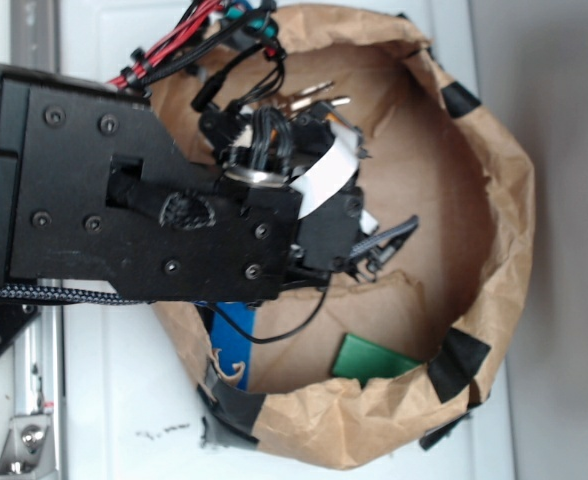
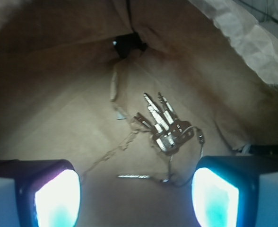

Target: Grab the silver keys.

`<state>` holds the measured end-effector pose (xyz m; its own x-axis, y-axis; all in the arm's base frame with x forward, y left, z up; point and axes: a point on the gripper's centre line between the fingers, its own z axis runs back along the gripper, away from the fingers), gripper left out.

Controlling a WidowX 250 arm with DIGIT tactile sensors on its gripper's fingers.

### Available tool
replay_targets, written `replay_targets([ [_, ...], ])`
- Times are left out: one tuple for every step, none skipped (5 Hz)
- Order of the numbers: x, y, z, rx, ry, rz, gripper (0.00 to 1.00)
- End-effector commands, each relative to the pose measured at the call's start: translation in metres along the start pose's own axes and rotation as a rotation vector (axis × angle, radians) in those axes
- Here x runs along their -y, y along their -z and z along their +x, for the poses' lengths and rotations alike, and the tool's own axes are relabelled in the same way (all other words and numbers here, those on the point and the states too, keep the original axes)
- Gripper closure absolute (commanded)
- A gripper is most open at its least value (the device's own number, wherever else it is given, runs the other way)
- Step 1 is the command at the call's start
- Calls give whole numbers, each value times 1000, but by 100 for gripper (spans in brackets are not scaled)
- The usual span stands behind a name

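Because the black arm [image 1: 134, 190] fills most of the exterior view, much of the brown paper bag [image 1: 494, 200] beneath it is hidden, and only the blades of the silver keys can be made out there.

Item, silver keys [image 2: 165, 127]: seen whole in the wrist view only, lying on the crumpled paper floor, blades fanned toward the far side, ring toward the near side. One thin key [image 2: 134, 177] lies flat and apart from the fan, to its near left, joined by a wire loop.

Item, gripper [image 2: 136, 191]: jaws spread wide, one glowing pad [image 2: 58, 198] at the near left and the other at the near right, both cut off by the frame's lower edge. Nothing is between them but paper and the thin key; the fan lies just beyond, nearer the right pad.

Item, blue card [image 1: 236, 330]: partly covered by the arm, at the bag's lower left.

Item, green card [image 1: 371, 358]: on the bag floor, its lower edge hidden behind the rolled rim.

Item, black tape patches [image 1: 459, 362]: on the rim; one dark patch [image 2: 128, 43] at the far fold in the wrist view, too blurred to identify.
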<state>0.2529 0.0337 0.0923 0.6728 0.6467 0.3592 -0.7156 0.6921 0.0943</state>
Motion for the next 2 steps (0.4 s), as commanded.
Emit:
replay_targets([
  [-25, 3, 5, 32, -5, 28, 0],
  [-27, 2, 5, 27, -3, 27, 0],
])
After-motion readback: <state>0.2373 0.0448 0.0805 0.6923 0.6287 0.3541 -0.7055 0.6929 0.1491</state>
